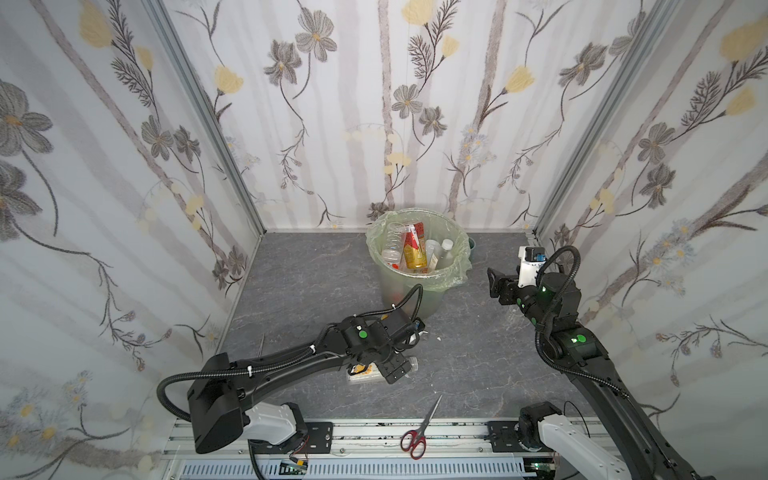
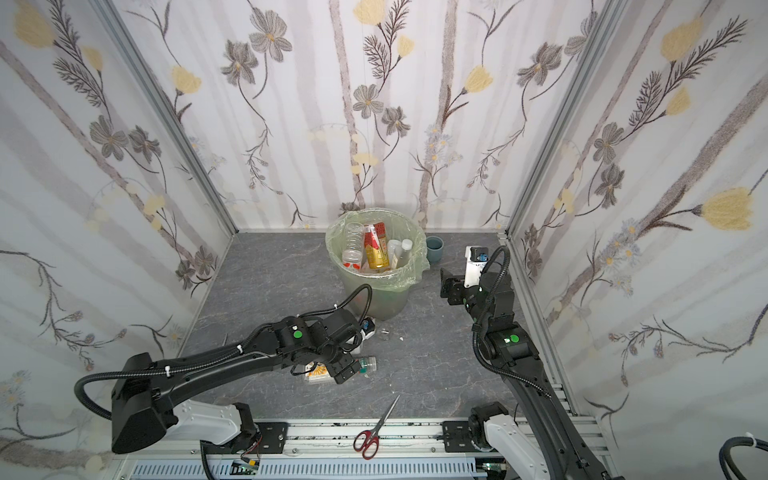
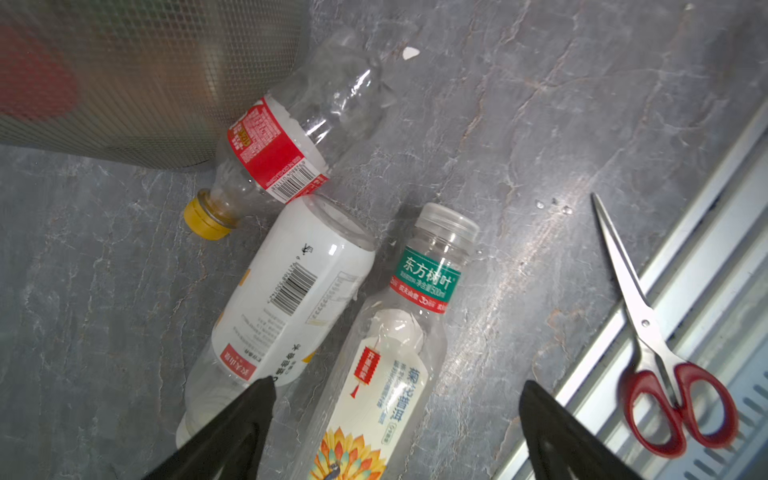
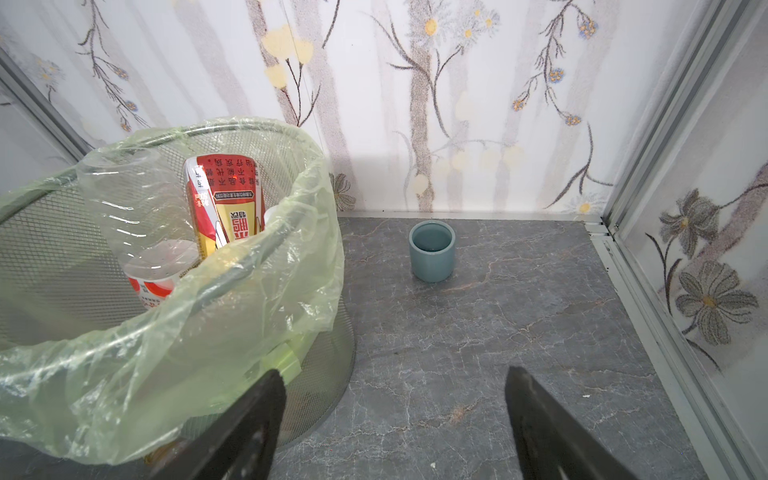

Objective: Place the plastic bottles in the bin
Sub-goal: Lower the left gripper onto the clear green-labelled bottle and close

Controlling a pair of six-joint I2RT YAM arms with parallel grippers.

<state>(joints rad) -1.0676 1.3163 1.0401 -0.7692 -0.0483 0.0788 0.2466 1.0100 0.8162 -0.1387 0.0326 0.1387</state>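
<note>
While the left claw [image 3: 397, 384] hangs wide open and empty over three plastic bottles [image 3: 399, 332] lying close together on the tabletop [image 3: 540, 124] by the bin [image 1: 395, 282], one jaw sits above the white-labelled bottle [image 3: 286, 291]; closing there could pinch two or squirt one away. The bin, mid-scene, holds several bottles. The right claw [image 4: 395, 372] stands open, empty, just beside it.

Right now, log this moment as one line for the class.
left jaws: open over green-labelled bottle | right jaws: open, empty, beside bin | task: unfinished
</note>
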